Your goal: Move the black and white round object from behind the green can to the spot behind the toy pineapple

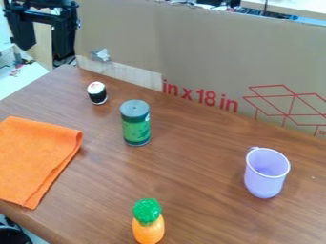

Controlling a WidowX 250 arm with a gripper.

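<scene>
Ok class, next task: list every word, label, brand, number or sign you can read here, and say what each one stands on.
"in x 18 in": in red on the cardboard panel, beside a red line drawing of a box.
Small red print at the panel's right edge: cut off and too small to read.
Markings on the green canister: too blurred to read.

We see a robot hand (43, 54) that is black throughout, with a matte, dark look. Its frame is angular and boxy, built around a straight, slim crossbar (42, 18). We make out two broad, slab-like fingers (64, 42), flat-sided and just as black, one narrowing towards its tip. Small protrusions roughen the frame's outer edge; we cannot tell whether they are screws.
</scene>
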